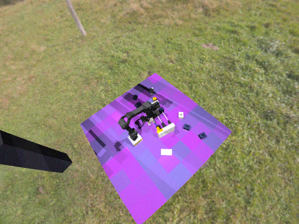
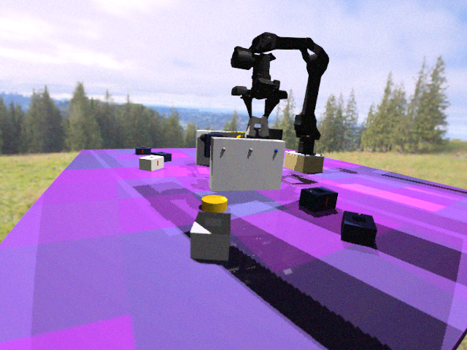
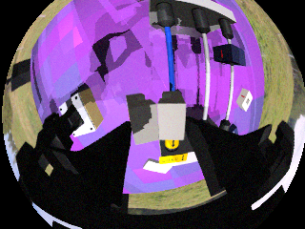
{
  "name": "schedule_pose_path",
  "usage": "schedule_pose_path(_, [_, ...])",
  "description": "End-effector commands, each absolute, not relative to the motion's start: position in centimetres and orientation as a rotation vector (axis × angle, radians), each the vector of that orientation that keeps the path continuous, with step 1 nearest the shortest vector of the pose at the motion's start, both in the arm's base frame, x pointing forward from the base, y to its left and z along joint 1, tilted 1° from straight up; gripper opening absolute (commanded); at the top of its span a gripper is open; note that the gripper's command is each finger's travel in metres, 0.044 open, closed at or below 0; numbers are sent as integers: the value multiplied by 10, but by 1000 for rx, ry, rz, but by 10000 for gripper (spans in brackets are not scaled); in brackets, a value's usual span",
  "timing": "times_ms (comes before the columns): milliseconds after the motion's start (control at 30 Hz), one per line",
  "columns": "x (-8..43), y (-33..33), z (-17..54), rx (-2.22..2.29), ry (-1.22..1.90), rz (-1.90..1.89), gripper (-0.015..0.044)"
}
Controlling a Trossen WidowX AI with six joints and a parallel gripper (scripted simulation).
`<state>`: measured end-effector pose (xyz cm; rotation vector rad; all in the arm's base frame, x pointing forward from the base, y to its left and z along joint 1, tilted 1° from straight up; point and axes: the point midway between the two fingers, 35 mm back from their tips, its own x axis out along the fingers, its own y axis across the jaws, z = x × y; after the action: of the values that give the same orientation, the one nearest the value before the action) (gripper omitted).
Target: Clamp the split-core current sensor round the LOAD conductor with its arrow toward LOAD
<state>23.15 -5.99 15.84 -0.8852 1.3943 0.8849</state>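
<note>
My gripper (image 1: 151, 119) (image 2: 257, 116) (image 3: 157, 123) points down, shut on the open grey-white split-core sensor (image 2: 252, 130) (image 3: 172, 121). The sensor's two halves spread apart below the fingers. It hangs between the two white panels. In the wrist view the blue conductor (image 3: 169, 57) runs down from one panel and passes out of sight at the sensor's right half; whether it lies inside the opening cannot be told. The yellow LOAD marker (image 1: 160, 130) (image 3: 172, 158) is at the other panel, beyond the sensor, with a yellow arrow disc (image 3: 172, 143) beside it. The sensor's own arrow cannot be made out.
Two white conductors (image 3: 206, 76) (image 3: 232, 88) run beside the blue one; the outer carries a dark blue block (image 1: 160, 110) (image 3: 230, 54). The near panel (image 2: 246, 169) stands in front. Dark blocks (image 2: 318, 199) (image 2: 358, 227), white blocks (image 1: 181, 115) (image 2: 151, 162), a yellow disc (image 2: 214, 203) and white card (image 1: 166, 152) lie around.
</note>
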Motion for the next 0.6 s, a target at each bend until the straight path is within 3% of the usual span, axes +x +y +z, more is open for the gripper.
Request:
schedule_pose_path(0, [251,-74,158,-901,1375,887,0])
schedule_pose_path(567, [258,-79,137,-905,1374,890,0])
